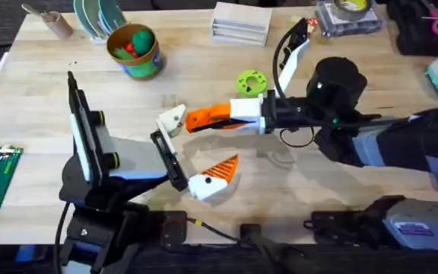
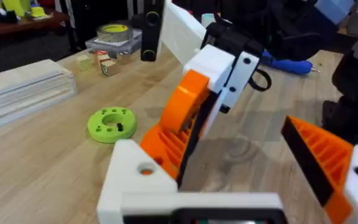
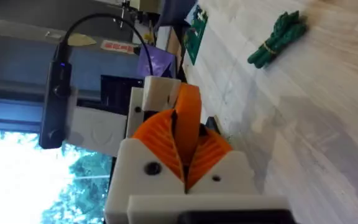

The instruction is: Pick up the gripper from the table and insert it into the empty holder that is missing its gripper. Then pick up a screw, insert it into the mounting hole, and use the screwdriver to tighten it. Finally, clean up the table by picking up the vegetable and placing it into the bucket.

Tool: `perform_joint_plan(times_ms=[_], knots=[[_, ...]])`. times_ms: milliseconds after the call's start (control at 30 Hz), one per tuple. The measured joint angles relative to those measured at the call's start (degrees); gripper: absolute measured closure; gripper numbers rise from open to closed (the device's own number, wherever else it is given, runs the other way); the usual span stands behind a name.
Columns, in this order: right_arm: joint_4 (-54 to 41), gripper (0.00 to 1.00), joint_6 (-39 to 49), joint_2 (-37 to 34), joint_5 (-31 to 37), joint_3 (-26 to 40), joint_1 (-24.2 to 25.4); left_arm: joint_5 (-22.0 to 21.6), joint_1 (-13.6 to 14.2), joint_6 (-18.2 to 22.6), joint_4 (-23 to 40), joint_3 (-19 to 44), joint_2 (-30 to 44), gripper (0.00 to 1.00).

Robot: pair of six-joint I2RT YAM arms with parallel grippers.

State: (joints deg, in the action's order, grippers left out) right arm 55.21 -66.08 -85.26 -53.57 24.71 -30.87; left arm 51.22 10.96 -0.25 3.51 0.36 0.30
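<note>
Right jaws: the right gripper (image 1: 204,118) is closed, its two orange pads clamped on the gripper (image 3: 189,106), the loose orange tip.
Left jaws: the left gripper (image 1: 196,148) stands wide open and holds nothing; one finger carries an orange tip, the other is the bare holder (image 1: 172,119).
Contact: the gripper is pressed against the holder (image 3: 157,93), at or just short of seating (how deep it sits cannot be told).
Step in hand: judged as the insertion of the gripper; screw, tightening and clean-up are not yet done.
Risk 1: if the tip meets the holder tilted, it may jam or pivot out of the pads.
Risk 2: a hard push could shove the left finger aside, so the tip slides past and drops on the table (image 1: 295,183).
Risk 3: letting go before it is fully seated would let it fall.
Right arm pose: reaches from the right across the middle, wrist level, pointing left.
Left arm pose: raised at the near left, fingers aimed right to meet it.
Screwdriver (image 2: 284,64): lying on the table at the right.
Vegetable (image 3: 278,37): lying on the table, well apart from the bucket (image 1: 135,53) at the far left.
</note>
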Motion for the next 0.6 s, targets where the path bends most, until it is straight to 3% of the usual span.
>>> perform_joint_plan(times_ms=[233,467,600], knots=[[-0.70,0.991,0.33,0.00,-1.59,0.05,0.86,0.11,0.00,0.26,0.35,0.00,0.00,0.008],[-2.00,0.991,2.57,0.00,-4.52,1.48,7.69,0.22,0.00,-0.28,0.74,0.00,0.00,0.008],[-1.87,0.992,3.52,0.00,-7.47,1.61,8.84,0.22,0.00,-0.31,0.74,0.00,0.02,0.008]])
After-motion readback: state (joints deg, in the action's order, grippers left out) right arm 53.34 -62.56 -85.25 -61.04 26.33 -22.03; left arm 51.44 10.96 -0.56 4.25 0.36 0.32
